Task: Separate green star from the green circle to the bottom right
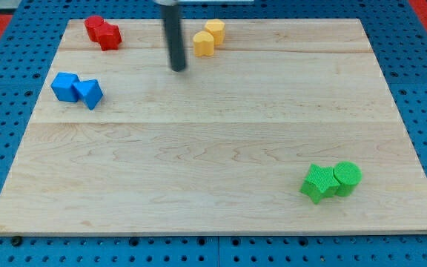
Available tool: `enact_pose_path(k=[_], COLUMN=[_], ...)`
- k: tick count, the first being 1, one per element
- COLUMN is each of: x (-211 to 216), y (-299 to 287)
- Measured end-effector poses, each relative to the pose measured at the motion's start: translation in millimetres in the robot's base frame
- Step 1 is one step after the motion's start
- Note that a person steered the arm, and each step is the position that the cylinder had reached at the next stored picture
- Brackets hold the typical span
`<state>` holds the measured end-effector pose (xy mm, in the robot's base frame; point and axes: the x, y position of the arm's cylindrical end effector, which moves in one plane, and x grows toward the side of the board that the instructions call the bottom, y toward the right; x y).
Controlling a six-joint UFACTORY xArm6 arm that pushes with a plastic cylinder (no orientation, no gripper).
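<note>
The green star (319, 183) lies near the view's bottom right, touching the green circle (347, 178) on its right. My tip (178, 69) is at the view's top centre, far up and to the left of both green blocks. It touches no block.
Two red blocks (102, 32) sit together at the top left. Two yellow blocks (208, 38) sit just right of the rod. A blue cube (66, 87) and a blue triangle (90, 93) lie at the left. The wooden board (213, 148) rests on a blue pegboard.
</note>
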<state>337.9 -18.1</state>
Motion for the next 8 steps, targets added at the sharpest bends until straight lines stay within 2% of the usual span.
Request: enact_pose_path(k=[2,3,4,5,6,7,8], x=[110.6,150.1,201.0,248.5,257.2,237.4,231.3], y=[189.3,237.9,242.2,215.0,142.1,97.2,129.3])
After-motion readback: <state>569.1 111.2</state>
